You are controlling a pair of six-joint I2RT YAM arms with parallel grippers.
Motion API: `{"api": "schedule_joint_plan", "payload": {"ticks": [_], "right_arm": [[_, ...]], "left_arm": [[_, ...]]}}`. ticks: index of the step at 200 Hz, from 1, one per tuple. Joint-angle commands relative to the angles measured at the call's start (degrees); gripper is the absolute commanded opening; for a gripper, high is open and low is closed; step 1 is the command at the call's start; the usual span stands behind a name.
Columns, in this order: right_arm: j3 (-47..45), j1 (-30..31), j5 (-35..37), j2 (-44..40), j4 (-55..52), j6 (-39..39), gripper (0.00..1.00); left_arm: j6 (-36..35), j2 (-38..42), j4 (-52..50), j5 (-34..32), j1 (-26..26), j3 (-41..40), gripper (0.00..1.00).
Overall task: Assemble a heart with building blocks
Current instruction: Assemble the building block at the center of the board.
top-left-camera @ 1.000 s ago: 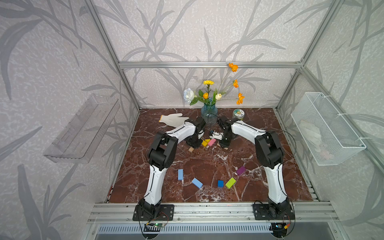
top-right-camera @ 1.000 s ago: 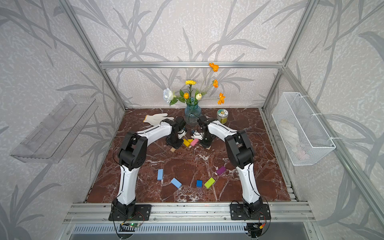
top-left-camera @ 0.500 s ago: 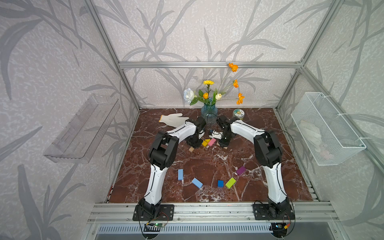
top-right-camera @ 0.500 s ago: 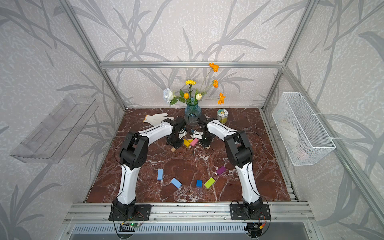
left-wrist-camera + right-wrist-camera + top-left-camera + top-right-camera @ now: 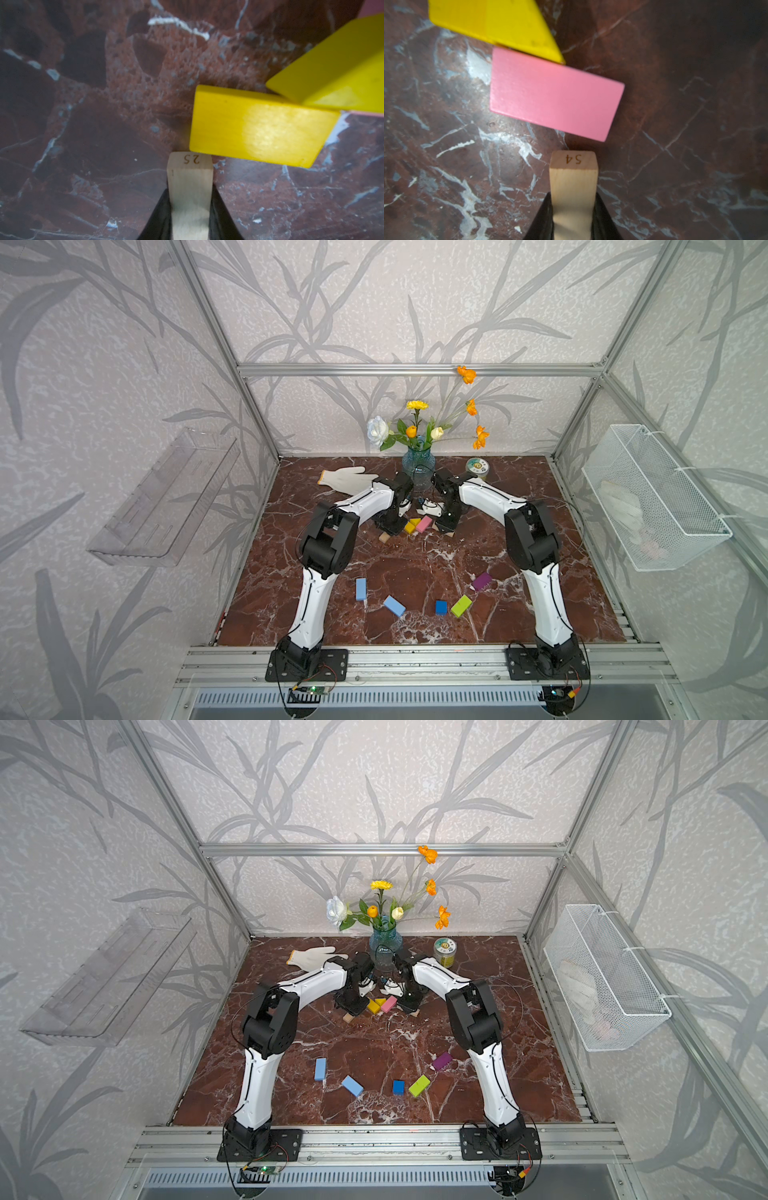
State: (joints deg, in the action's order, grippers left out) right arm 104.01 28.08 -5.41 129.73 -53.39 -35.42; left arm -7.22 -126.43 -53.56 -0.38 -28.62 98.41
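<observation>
- While both arms reach over the marble table (image 5: 415,556), the left gripper (image 5: 190,207) is clamped on the tan brick marked 25 (image 5: 190,176).
- Just ahead of that brick's free end lies the yellow brick (image 5: 255,128); contact between them cannot be confirmed.
- The yellow wedge (image 5: 332,68) touches the yellow brick on the side away from the left gripper.
- The pink brick (image 5: 554,97) abuts the wedge and lies just ahead of the right gripper (image 5: 573,207).
- The right gripper is clamped on the tan brick marked 54 (image 5: 573,176); a narrow gap separates this brick from the pink brick.
- Well behind both grippers, toward the arm bases, lie in order: first light blue brick (image 5: 361,588), second light blue brick (image 5: 394,605), dark blue brick (image 5: 441,607), lime brick (image 5: 461,606), purple brick (image 5: 482,581).
</observation>
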Motion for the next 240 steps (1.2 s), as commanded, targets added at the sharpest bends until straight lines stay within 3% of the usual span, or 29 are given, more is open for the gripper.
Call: {"api": "schedule_joint_plan", "payload": {"ticks": [1,84,174,240], "right_arm": [[1.18,-0.28,-1.36,1.84,-1.79,0.35,0.00],[2.14,-0.27,-2.00,3.03,-2.82,0.44,0.00],[5.68,-0.30,-2.28,5.61,-5.56,2.19,0.16],[8.11,-0.21,-2.32,7.07,-6.75,3.15,0.22]], "left_arm": [[-1.26,-1.29,-1.37,0.25,-0.32,0.99,0.27],[-1.58,-1.41,-1.50,0.11,-0.40,1.19,0.28],[-1.57,-1.10,-1.31,-0.06,-0.43,0.84,0.29],[-1.57,-0.83,-1.15,-0.06,-0.47,0.73,0.34]]}}
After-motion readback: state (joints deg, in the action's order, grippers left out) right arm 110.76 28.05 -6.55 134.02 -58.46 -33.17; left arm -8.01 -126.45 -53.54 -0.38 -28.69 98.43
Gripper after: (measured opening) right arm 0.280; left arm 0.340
